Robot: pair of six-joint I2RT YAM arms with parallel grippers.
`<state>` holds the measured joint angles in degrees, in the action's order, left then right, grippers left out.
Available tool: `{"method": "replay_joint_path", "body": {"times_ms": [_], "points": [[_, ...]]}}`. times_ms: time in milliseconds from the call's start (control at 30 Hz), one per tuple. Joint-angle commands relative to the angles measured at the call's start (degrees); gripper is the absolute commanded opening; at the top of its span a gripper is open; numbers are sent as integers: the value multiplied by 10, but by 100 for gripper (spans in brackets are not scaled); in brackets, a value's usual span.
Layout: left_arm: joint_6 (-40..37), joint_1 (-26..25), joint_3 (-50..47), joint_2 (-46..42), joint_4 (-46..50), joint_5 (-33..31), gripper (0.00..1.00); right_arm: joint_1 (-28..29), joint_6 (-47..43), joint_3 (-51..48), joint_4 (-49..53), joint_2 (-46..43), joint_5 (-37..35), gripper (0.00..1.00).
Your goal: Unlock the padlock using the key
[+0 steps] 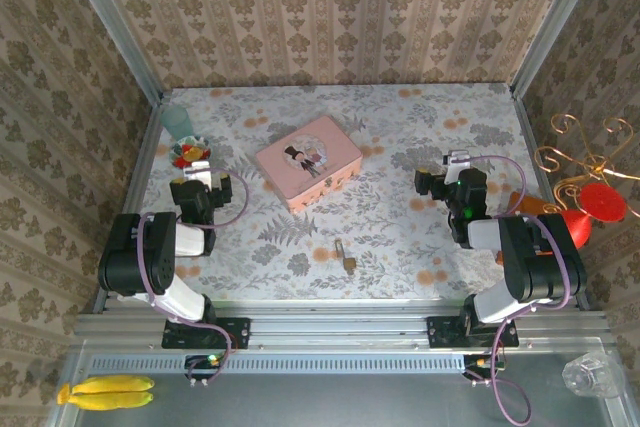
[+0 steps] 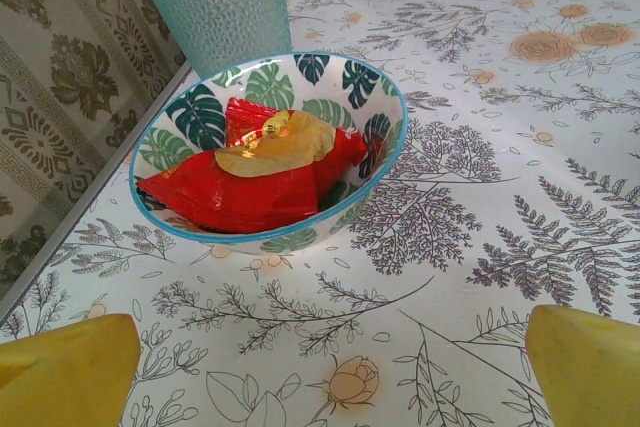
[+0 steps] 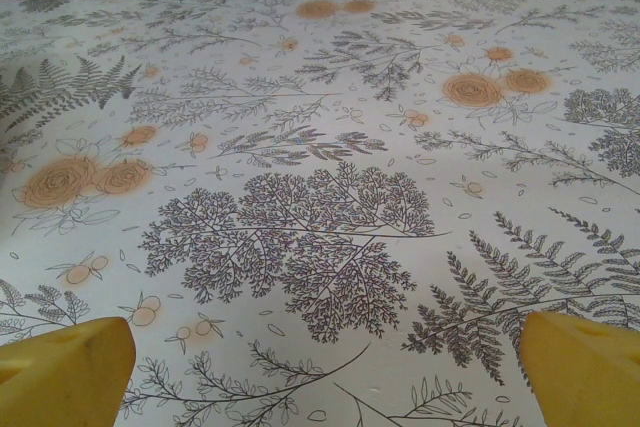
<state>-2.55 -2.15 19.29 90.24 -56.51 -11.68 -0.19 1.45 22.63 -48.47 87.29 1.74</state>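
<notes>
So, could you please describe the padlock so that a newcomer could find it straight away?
Start at the pink tin in the middle of the flowered table. Toward the near edge, slightly right of it, lies the padlock: tiny, brass-coloured, far smaller than the tin.

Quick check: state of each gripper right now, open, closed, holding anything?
Left gripper: open, holding nothing.
Right gripper: open, holding nothing.

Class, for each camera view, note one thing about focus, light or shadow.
Top external: soft, even light, faint shadows; the padlock is too small for detail. Left wrist: bowl sharp, left pincer fingertips blurred. Right wrist: tablecloth print crisp, right pincer fingertips blurred too.
</notes>
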Motion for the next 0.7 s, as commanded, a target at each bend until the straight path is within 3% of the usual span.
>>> {"method": "replay_joint_path", "body": {"times_ms": [0, 667], "points": [[8, 1, 14, -9, 0, 7, 100, -2, 3, 10, 2, 2, -12, 100], [6, -1, 14, -8, 0, 6, 100, 0, 3, 10, 2, 2, -16, 100]]}}
